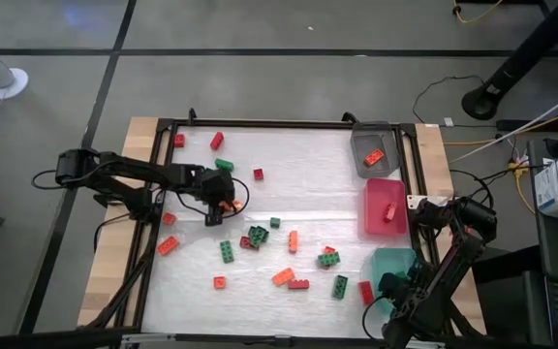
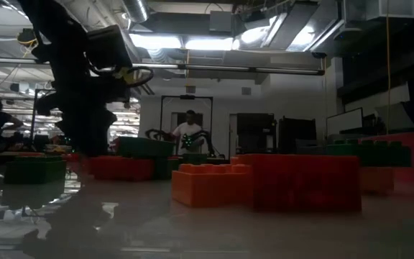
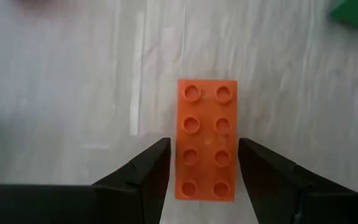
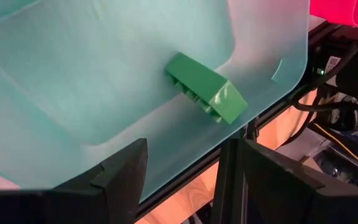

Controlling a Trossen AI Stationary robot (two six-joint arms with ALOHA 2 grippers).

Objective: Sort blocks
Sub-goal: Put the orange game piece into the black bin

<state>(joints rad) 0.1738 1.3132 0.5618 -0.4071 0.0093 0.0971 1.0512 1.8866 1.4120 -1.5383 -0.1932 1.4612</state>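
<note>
The left gripper (image 1: pixel 223 202) is working at about nine o'clock on the table, its jaws standing apart on either side of an orange block (image 3: pixel 206 138) that is lying studs-up on the white mat (image 1: pixel 298 165); in the left wrist view narrow gaps show between the fingers (image 3: pixel 146 171) and the block's long sides, so the jaws are straddling it, not yet clenched. To do this grasp well, the gripper should probably be settling low enough that the pads meet the flat side walls, staying centred so both pads touch together and the block is not twisting or sliding. The grey tray (image 1: pixel 372 145) at about two o'clock is already holding an orange block, so that looks like the destination. The other blocks (image 1: pixel 260 235) are lying scattered over much of the mat. The right gripper (image 4: pixel 185 180) is waiting at about five o'clock, jaws released, over the teal tray (image 4: pixel 104 81), where a green block (image 4: pixel 207 87) is lying.
</note>
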